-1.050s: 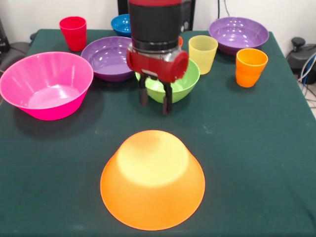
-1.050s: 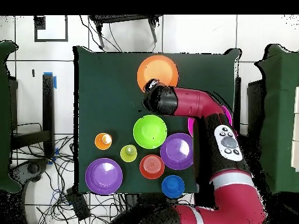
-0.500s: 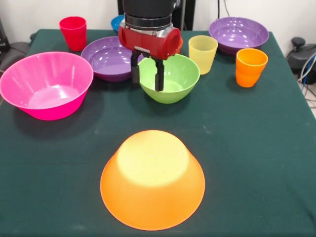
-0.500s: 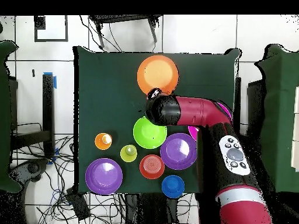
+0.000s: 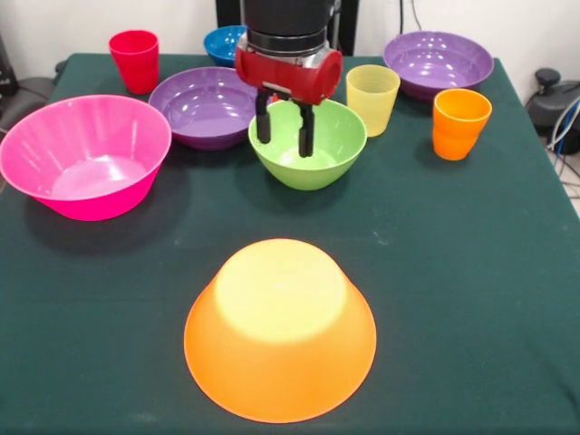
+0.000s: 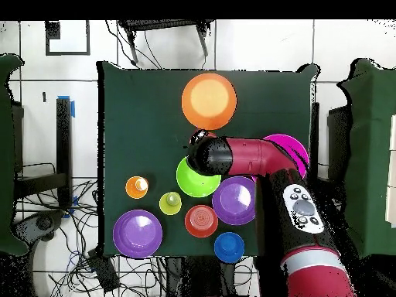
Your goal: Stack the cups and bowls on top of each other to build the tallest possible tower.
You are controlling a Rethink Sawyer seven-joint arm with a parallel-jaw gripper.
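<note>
— Near the lime green bowl point(image 5: 309, 144), what is the gripper point(image 5: 285, 133) doing?

— It hangs at the bowl, its two dark fingers point(image 5: 306, 136) spread apart with nothing between them. Whether it is over the hollow or in front of the bowl, and whether the tips touch the bowl's inside, I cannot tell.

— And from overhead?

— The red arm point(image 6: 255, 156) lies across the green bowl point(image 6: 193, 182) and hides the gripper itself.

— Where does the large orange bowl point(image 5: 280, 341) sit against the green one?

— Upturned, well apart from it, toward the camera in the front view, alone on the dark green table point(image 5: 471, 272). Nothing rests on it.

— What stands close to the green bowl?

— A wide purple bowl point(image 5: 201, 106) lies just beside it to the left in the front view, rims almost meeting. The pale yellow cup point(image 5: 372, 98) stands just beside it to the right and a little behind. Further right of that is the orange cup point(image 5: 459, 122), and behind the orange cup the second purple bowl point(image 5: 439, 63).

— The pink one?

— The hot pink bowl point(image 5: 83, 155) sits upright, left of the first purple bowl, near it. The red cup point(image 5: 135, 60) stands behind those two, at the far left.

— Any small bowls?

— The blue bowl point(image 5: 223, 43) shows behind the green one, partly hidden by the arm. The red-orange bowl point(image 6: 201, 220) shows only overhead, between the green bowl and the blue one.
</note>
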